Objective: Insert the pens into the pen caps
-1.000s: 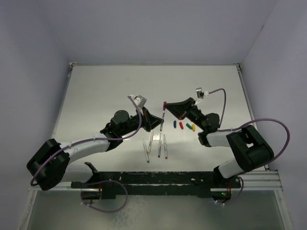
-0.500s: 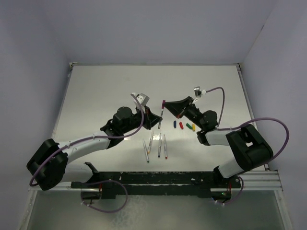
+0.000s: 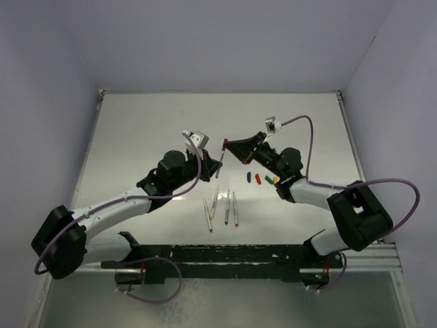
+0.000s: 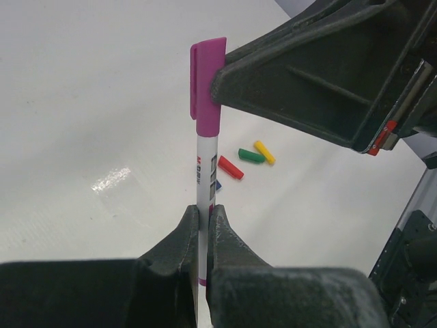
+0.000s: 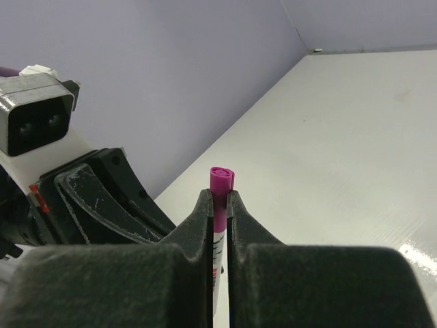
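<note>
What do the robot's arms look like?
The left arm and right arm are white tubes with chunky black joints. A purple cable loops along each. The left gripper and right gripper are black, scuffed wedges.

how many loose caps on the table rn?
4, in a short row on the table: blue cap, red cap, green cap, yellow cap. The purple cap sits on the raised pen, not loose.
</note>
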{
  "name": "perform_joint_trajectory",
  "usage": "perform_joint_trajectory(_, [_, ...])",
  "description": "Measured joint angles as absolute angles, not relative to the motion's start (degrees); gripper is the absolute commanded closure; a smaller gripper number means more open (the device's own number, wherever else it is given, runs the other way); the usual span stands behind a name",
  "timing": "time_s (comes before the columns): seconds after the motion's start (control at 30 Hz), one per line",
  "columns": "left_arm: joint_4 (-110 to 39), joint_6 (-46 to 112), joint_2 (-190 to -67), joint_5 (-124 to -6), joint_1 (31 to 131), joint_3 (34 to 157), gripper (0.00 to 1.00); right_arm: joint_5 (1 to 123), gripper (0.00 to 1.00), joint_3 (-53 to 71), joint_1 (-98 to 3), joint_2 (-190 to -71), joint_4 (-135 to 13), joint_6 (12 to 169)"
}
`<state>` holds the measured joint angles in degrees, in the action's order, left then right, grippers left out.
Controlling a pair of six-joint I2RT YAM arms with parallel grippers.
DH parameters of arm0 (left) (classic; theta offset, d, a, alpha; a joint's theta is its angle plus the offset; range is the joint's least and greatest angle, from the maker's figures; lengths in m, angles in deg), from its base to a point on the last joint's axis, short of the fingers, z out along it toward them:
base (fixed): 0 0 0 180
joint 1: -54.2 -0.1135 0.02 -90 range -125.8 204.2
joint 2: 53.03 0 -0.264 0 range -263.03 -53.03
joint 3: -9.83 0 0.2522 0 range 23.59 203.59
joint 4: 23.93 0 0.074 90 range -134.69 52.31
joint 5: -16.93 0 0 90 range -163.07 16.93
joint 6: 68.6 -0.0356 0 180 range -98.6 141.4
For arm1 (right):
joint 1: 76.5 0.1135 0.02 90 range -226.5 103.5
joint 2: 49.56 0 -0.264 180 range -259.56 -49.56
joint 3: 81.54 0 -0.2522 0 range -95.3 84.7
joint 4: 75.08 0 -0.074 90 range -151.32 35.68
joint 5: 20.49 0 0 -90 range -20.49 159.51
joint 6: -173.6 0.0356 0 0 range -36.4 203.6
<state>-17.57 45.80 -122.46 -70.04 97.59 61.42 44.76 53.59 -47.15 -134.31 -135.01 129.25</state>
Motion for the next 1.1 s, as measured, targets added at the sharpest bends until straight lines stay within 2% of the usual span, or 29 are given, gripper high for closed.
perform_joint_trajectory(0.07, [-18.20,44.95,-121.54,-70.94,97.59,61.44,1.00,45.09,1.00,52.91,-46.67,-133.30,-133.26,127.59])
perform_joint_trajectory(0.2, [-19.56,44.10,-120.77,-71.68,97.59,61.66,1.00,46.18,0.83,52.78,-46.32,-131.53,-130.55,125.73])
perform_joint_trajectory(0.3, [-20.60,43.68,-120.40,-73.01,97.61,61.90,1.00,47.08,0.77,52.73,-46.11,-129.63,-126.79,124.02])
perform_joint_trajectory(0.5, [-25.04,44.43,-118.54,-84.55,96.13,64.35,1.00,49.48,0.69,52.45,-45.36,-124.58,-114.03,118.25])
perform_joint_trajectory(0.67, [-32.60,45.10,-120.05,-92.31,95.82,65.05,1.00,54.90,0.50,51.77,-45.38,-121.19,-108.11,115.26])
perform_joint_trajectory(0.8, [-39.82,46.48,-126.02,-97.51,94.66,69.24,1.00,58.51,0.36,51.77,-45.38,-119.86,-105.33,114.23])
perform_joint_trajectory(1.1, [-46.51,49.85,-137.84,-99.96,88.78,74.29,1.00,66.22,0.36,52.04,-45.73,-119.60,-101.61,114.78])
